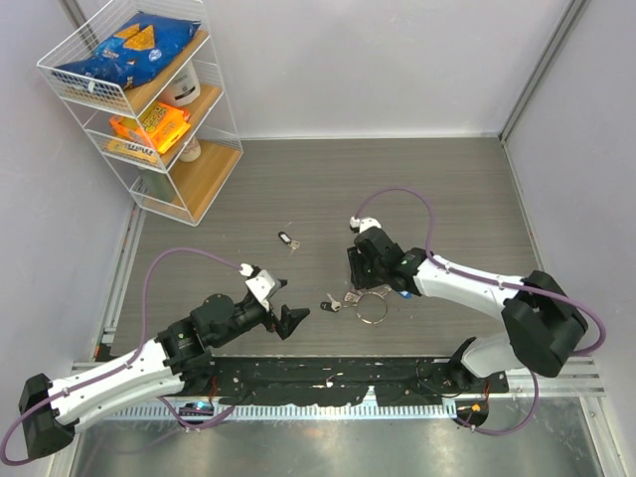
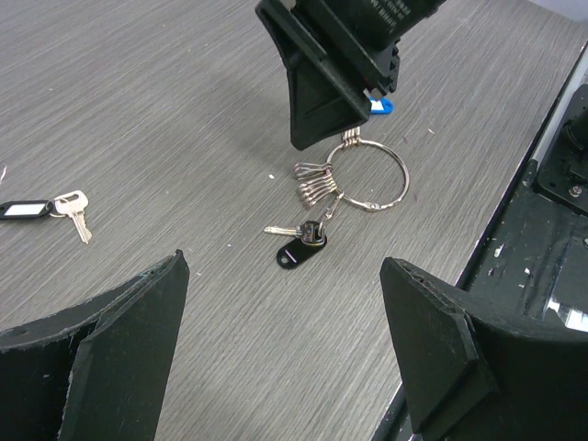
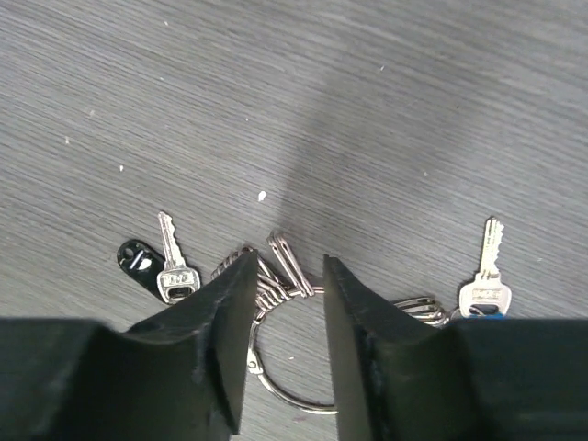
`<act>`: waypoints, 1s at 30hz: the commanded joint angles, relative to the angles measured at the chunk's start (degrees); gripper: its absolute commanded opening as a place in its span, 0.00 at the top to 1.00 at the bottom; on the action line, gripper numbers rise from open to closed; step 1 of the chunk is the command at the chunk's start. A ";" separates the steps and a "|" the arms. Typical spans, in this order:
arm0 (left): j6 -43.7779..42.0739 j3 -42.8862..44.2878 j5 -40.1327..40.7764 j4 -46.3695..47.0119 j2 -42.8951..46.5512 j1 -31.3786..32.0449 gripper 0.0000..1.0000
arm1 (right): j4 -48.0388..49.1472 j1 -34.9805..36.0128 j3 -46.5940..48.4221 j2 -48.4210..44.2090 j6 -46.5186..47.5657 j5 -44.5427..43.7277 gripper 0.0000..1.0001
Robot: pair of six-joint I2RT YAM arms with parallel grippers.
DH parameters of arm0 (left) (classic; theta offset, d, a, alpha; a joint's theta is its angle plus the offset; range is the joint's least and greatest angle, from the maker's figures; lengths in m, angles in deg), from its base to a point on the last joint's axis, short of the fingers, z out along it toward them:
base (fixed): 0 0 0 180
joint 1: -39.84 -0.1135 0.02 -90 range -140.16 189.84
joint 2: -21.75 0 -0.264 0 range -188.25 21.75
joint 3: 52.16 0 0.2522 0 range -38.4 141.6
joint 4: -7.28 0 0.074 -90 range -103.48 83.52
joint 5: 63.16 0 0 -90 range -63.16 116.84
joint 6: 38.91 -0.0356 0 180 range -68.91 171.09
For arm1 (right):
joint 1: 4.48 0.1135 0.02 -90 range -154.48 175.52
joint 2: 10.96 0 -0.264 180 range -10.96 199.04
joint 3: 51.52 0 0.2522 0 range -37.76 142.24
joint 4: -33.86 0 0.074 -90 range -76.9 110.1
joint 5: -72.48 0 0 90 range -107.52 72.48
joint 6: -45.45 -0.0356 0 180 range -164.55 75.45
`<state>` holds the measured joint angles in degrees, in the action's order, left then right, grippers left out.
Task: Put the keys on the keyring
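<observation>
The right fingers [image 3: 220, 340] overhang the keyring [image 1: 373, 310]; only its near rim lies unobstructed.

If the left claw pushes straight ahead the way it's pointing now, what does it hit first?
Most likely the right claw, ahead of the open left claw; the keyring lies nearby. Depth is unclear, so what it would touch first isn't certain.
</observation>
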<state>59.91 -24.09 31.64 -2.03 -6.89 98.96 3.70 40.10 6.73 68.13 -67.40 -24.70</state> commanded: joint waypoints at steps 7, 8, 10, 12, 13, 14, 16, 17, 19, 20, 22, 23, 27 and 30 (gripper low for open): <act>0.50 0.55 -0.58 2.32 0.34 -0.31 0.09 | 1.72 1.74 2.27 3.00 1.32 2.96 0.82; 0.50 0.64 -0.58 2.32 0.26 -0.31 0.08 | 1.81 1.83 2.18 3.17 1.23 2.96 0.82; 0.50 0.64 -0.67 2.32 0.17 -0.31 0.08 | 1.90 2.09 2.36 3.79 1.06 3.14 0.82; 0.50 0.72 -0.67 2.32 0.17 -0.31 0.09 | 2.16 2.36 2.62 5.01 1.14 3.49 0.82; 0.50 0.64 -0.58 2.32 0.17 -0.23 0.08 | 2.08 2.53 2.79 5.37 1.23 3.58 0.82; 0.50 0.55 -0.58 2.32 0.25 -0.31 0.08 | 2.25 2.62 2.97 5.98 1.14 3.49 0.82; 0.50 0.55 -0.58 2.32 0.25 -0.31 0.09 | 2.43 2.62 3.23 6.69 1.05 3.40 0.81; 0.50 0.55 -0.58 2.41 0.17 -0.31 0.08 | 2.52 2.62 3.32 6.95 1.14 3.14 0.81; 0.41 0.55 -0.58 2.41 0.17 -0.23 0.08 | 2.43 2.62 3.85 7.22 1.14 2.53 0.79; 0.50 0.55 -0.40 2.41 0.17 -0.31 0.08 | 2.52 2.62 4.02 7.39 1.32 2.35 0.78; 0.41 0.64 -0.40 2.32 0.08 -0.31 0.08 | 2.43 2.71 4.29 7.48 1.49 1.91 0.77; 0.41 0.64 -0.40 2.32 0.08 -0.31 0.08 | 2.34 2.62 4.46 7.48 1.41 1.73 0.77; 0.41 0.55 -0.32 2.32 0.08 -0.31 0.08 | 2.43 2.62 4.82 7.57 1.67 1.38 0.76; 0.41 0.63 -0.32 2.41 -0.01 -0.23 0.08 | 2.25 2.62 5.26 8.71 1.76 1.47 0.76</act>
<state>59.91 -24.09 31.64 -2.03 -6.87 98.96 4.55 42.44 9.62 75.65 -66.57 -22.16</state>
